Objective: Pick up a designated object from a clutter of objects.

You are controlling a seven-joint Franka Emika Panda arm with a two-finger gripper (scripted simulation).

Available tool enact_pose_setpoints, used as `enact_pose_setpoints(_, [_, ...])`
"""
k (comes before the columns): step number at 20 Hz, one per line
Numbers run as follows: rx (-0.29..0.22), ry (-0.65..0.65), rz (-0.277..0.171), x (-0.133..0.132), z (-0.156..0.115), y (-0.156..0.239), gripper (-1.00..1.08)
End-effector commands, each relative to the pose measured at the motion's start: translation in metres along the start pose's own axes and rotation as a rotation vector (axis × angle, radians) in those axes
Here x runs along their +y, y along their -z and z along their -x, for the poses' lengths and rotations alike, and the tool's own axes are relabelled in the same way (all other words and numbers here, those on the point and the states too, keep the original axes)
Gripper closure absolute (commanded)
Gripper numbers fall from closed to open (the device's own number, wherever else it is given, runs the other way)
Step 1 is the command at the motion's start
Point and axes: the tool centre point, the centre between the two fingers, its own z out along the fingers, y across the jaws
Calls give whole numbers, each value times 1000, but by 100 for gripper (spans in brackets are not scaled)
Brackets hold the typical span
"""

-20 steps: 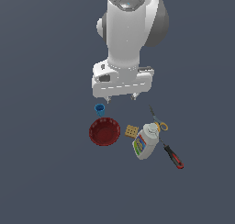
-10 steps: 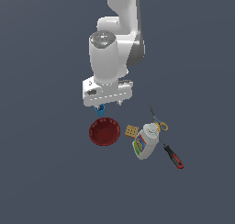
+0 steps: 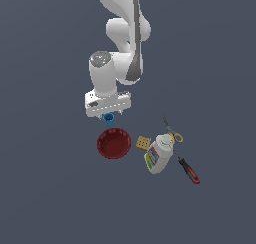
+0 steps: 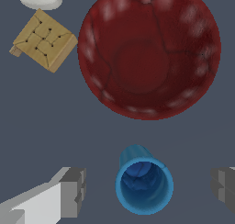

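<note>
Blue cup [image 4: 144,185]: small, round, tapered, bright blue, standing upright with its mouth open to the wrist camera. In the exterior view the blue cup [image 3: 108,119] sits on the dark grey ground directly under the arm's hand, just beyond the rim of the red bowl and apart from it.

Gripper [image 4: 148,186]: open, jaws spread wide, one grey fingertip [image 4: 73,192] on one side of the cup and the other on the opposite side at the frame edge; neither touches the cup. In the exterior view the gripper [image 3: 109,114] hangs just above the cup, white hand body over it.

Red bowl [image 3: 114,143]: dark red, ribbed, upright, far larger than the cup, nearest neighbour to it.

Waffle square [image 3: 143,143]: tan, gridded, lying flat just beside the bowl, toward the exterior view's right.

White bottle [image 3: 158,154]: labelled, standing upright, beside the waffle square.

Scissors [image 3: 172,132]: yellow handles, next to the bottle.

Screwdriver [image 3: 188,170]: red and black, lying flat at the far right of the group in the exterior view.
</note>
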Motion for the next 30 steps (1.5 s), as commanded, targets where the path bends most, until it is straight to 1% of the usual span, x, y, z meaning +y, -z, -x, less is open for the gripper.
enact_pose_setpoints(1, [0,11,1,3,13,-11,-92])
enact_pose_setpoints(5, [-1,22,2,6,27,-21,-92])
enact_pose_setpoints(9, [-1,28,2,7,34,-26,-92])
enact_pose_setpoints(16, [-2,27,2,7,34,-30,-92])
enact_pose_setpoints(25, [-2,28,3,7,36,-62,-92])
enact_pose_setpoints(30, [-2,28,3,7,36,-72,-92])
